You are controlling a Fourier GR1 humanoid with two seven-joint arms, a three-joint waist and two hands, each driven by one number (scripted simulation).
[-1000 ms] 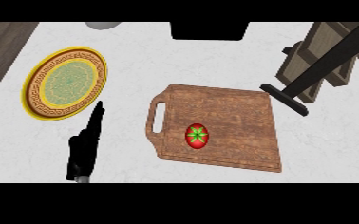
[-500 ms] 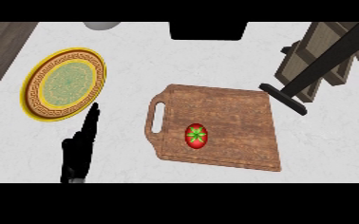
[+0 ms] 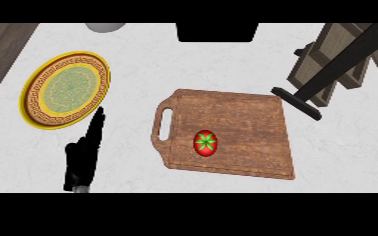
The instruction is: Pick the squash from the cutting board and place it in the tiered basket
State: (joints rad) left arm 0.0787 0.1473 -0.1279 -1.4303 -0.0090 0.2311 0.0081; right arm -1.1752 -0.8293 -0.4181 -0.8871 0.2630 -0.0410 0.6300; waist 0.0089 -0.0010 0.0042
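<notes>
The left hand (image 3: 81,157) is showing at the lower left of the head view, rising from the bottom edge with only a short stub of grey wrist visible beneath it. Its black fingers (image 3: 96,125) are stretching out straight and close together, pointing up and slightly to the right, holding nothing. The thumb is jutting a little from the palm's left side.
</notes>
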